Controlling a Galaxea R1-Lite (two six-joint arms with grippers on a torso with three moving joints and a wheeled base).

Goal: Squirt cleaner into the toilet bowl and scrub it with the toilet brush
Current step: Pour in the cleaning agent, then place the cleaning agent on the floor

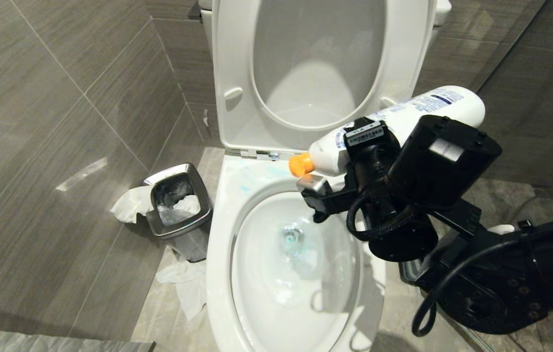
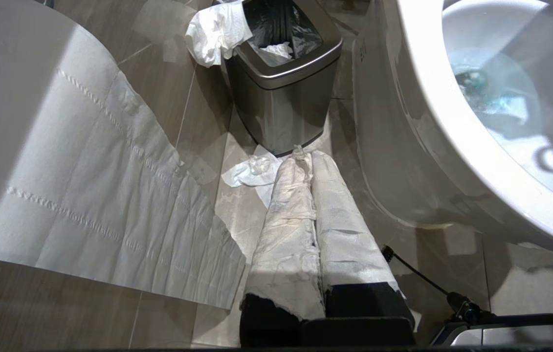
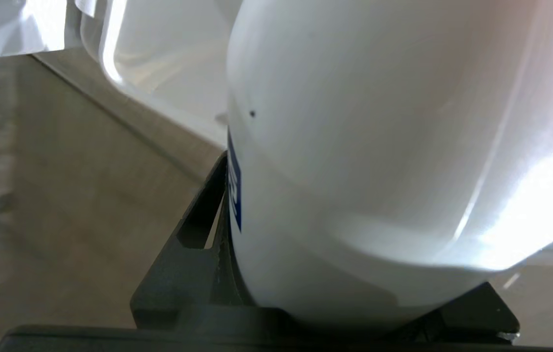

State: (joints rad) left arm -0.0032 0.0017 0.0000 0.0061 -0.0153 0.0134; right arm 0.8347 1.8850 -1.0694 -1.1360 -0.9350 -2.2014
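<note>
In the head view the right gripper (image 1: pixel 362 146), right of centre in the frame, pinches a white cleaner bottle (image 1: pixel 398 127) around its middle; the right wrist view confirms it, the bottle's white body (image 3: pixel 379 171) filling the frame between the dark jaws. The bottle lies nearly level, tipped so that its orange nozzle (image 1: pixel 300 165) points to the left of the frame and a little down, over the back rim of the toilet bowl (image 1: pixel 222 254), presumably so a squeeze would send liquid onto the ceramic under the rim. The seat and lid (image 1: pixel 237 73) stand raised at the top of the frame, which leaves the bowl open. Cleaner (image 1: pixel 256 178) already shows as pale blue smears on the back rim, and a turquoise tint sits in the water at the bowl's bottom (image 1: pixel 292 237).

The left gripper (image 2: pixel 305 195), its paper-wrapped fingers pressed together, hangs idle low beside the bowl, pointing toward the steel-rimmed bin (image 2: pixel 283 83) in the upper middle of its wrist view, with crumpled tissue (image 2: pixel 252 171) on the floor before it. The toilet brush is in no view, so scrubbing seems yet to begin
</note>
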